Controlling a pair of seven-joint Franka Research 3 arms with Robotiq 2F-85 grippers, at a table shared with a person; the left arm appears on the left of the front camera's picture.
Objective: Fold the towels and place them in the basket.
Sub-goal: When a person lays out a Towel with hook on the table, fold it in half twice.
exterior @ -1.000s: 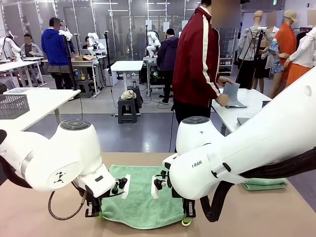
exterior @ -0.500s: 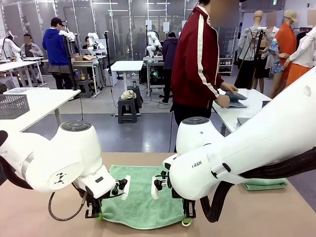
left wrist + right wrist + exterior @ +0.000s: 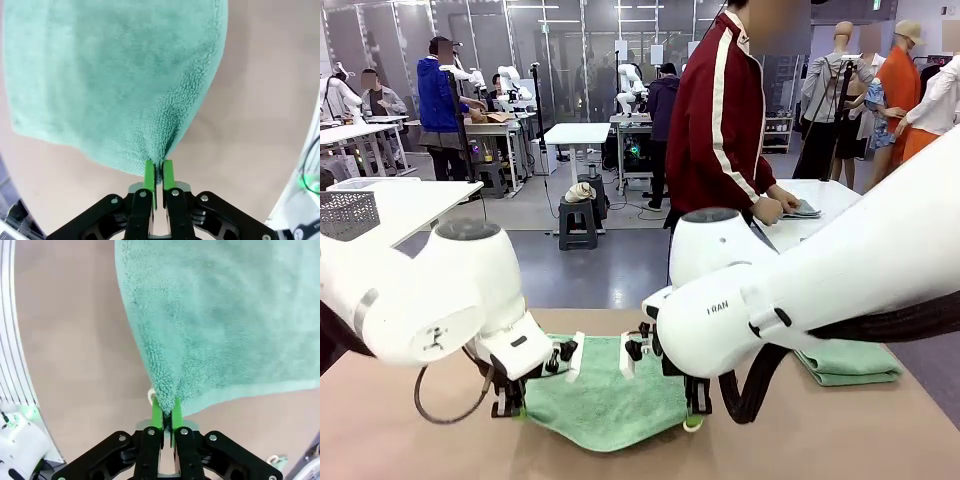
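Note:
A mint-green towel (image 3: 605,395) lies spread on the tan table between my two arms, its near edge lifted and sagging. My left gripper (image 3: 510,408) is shut on the towel's near left corner; in the left wrist view the green pads (image 3: 149,176) pinch the towel (image 3: 115,85) at its corner. My right gripper (image 3: 694,418) is shut on the near right corner, and in the right wrist view the pads (image 3: 157,415) clamp the towel (image 3: 225,325) by its fabric. A second towel (image 3: 850,362) lies folded at the right. The basket is in view at the left.
A person in a red jacket (image 3: 725,120) stands beyond the far edge, turned away, hands on grey-blue cloths (image 3: 800,209) on another table. A grey mesh crate (image 3: 348,214) sits on a white table at the left. Bare table (image 3: 400,430) surrounds the towel.
Both grippers have risen slightly, lifting the towel's near corners so the near edge sags between them. The person has set the grey-blue cloth down on the other table.

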